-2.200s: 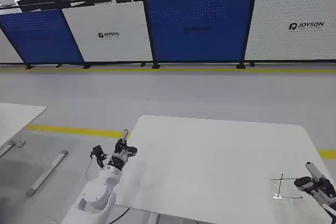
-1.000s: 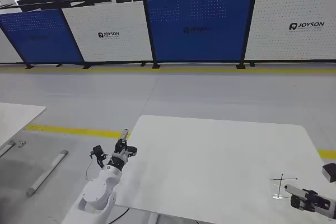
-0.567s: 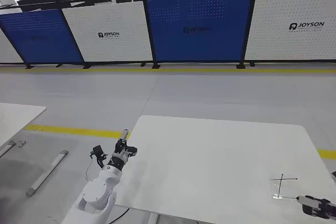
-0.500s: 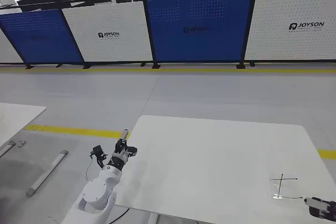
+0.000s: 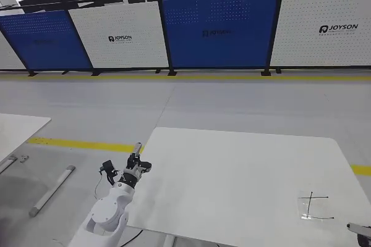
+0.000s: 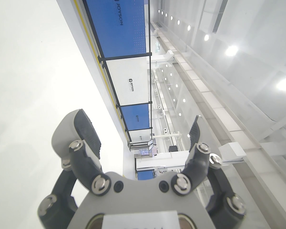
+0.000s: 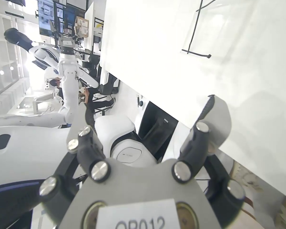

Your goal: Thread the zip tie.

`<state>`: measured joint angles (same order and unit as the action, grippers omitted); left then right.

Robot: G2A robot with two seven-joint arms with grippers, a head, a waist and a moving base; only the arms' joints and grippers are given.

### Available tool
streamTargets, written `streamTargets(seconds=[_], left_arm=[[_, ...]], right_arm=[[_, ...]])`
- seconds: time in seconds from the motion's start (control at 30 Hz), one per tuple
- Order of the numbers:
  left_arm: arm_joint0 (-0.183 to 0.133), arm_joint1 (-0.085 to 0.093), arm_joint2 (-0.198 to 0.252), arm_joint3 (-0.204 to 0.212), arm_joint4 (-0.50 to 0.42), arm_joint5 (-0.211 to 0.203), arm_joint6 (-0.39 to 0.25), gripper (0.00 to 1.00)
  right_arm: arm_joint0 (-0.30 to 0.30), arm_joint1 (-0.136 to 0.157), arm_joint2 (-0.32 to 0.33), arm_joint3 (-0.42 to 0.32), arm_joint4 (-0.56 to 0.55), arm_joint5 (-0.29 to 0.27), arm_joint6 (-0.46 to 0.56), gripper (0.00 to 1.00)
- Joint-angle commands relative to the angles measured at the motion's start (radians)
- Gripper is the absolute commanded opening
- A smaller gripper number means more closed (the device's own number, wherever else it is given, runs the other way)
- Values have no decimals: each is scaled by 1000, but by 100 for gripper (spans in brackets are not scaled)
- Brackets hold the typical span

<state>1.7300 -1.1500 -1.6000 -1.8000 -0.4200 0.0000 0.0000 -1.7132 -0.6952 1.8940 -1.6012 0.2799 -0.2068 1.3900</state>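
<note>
Lying crossed on a clear plastic sheet (image 7: 228, 24) on the white rectangular table (image 5: 235, 179), the thin black zip ties (image 7: 196, 17) are seen ahead of the right gripper (image 7: 145, 117), near it but apart from it and untouched. That gripper's fingers are spread wide with nothing between them, and it is held at the table's edge. The left gripper (image 6: 140, 122), likewise spread and empty, is held at the opposite side edge, well apart from the ties.
</note>
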Motion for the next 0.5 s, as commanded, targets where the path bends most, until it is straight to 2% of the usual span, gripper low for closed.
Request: streamTargets(seconds=[0.0,0.13,0.27,0.4,0.47], left_arm=[[0,0,0,0,0,0,0,100],[0,0,0,0,0,0,0,100],[0,0,0,0,0,0,0,100],[0,0,0,0,0,0,0,100],[0,0,0,0,0,0,0,100]], right_arm=[[11,1,-7,-13,-20,-6,-14,100],[80,2,-93,-23,-134,64,-71,100],[187,-1,-212,11,-233,151,-117,100],[287,-9,-327,75,-275,196,-99,100],[309,-11,-348,94,-281,210,-89,100]])
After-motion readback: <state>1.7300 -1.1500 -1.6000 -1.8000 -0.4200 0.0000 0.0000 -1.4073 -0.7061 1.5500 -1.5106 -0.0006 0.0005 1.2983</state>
